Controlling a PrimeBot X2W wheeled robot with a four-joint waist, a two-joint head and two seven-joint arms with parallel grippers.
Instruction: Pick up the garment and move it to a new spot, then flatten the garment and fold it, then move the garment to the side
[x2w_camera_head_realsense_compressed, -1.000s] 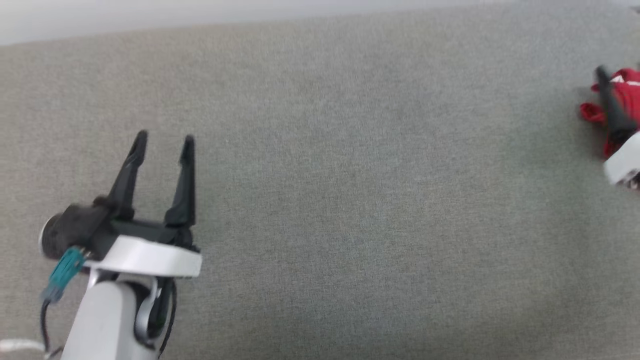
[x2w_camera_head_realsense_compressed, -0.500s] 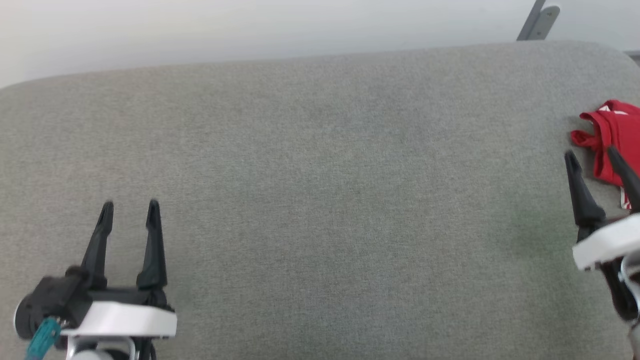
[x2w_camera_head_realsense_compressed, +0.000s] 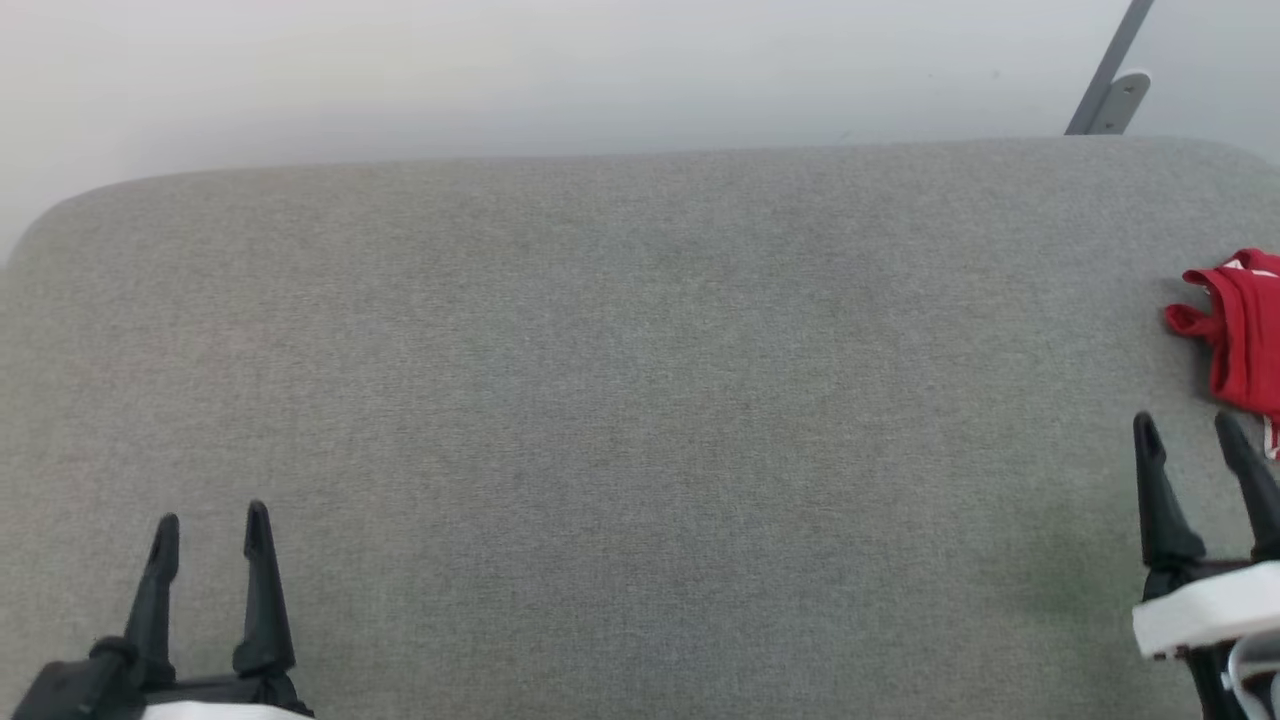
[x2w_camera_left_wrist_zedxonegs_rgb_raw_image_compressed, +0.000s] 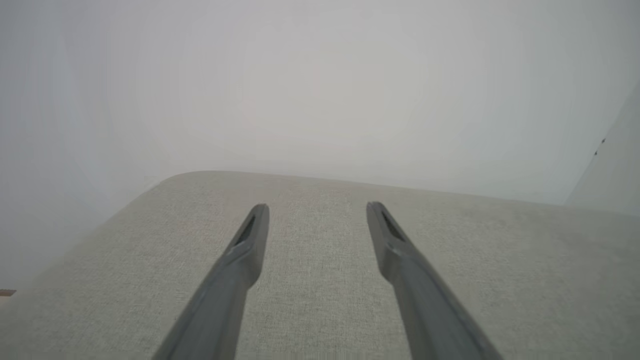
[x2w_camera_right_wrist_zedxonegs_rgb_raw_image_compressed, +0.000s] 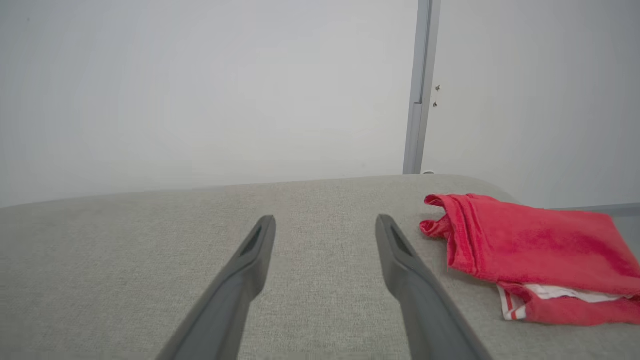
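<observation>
The garment (x2w_camera_head_realsense_compressed: 1245, 335) is a red folded bundle with a bit of white, red-striped trim, lying at the far right edge of the grey padded table (x2w_camera_head_realsense_compressed: 640, 400). In the right wrist view the garment (x2w_camera_right_wrist_zedxonegs_rgb_raw_image_compressed: 530, 250) rests flat just right of and beyond my fingers. My right gripper (x2w_camera_head_realsense_compressed: 1190, 435) (x2w_camera_right_wrist_zedxonegs_rgb_raw_image_compressed: 325, 222) hovers open a little in front of the garment, apart from it and holding nothing. Down at the lower left, my left gripper (x2w_camera_head_realsense_compressed: 210, 530) (x2w_camera_left_wrist_zedxonegs_rgb_raw_image_compressed: 316, 209) is open and empty over bare fabric, far from the garment.
A pale wall stands behind the table's far edge. A grey metal bracket (x2w_camera_head_realsense_compressed: 1108, 90) rises at the back right, seen as an upright post (x2w_camera_right_wrist_zedxonegs_rgb_raw_image_compressed: 419, 90) in the right wrist view. The table's corners are rounded.
The camera has tilted up, so more of the wall behind the table came into view. My right gripper drew back off the garment, which now lies free. The left gripper sits lower in the picture.
</observation>
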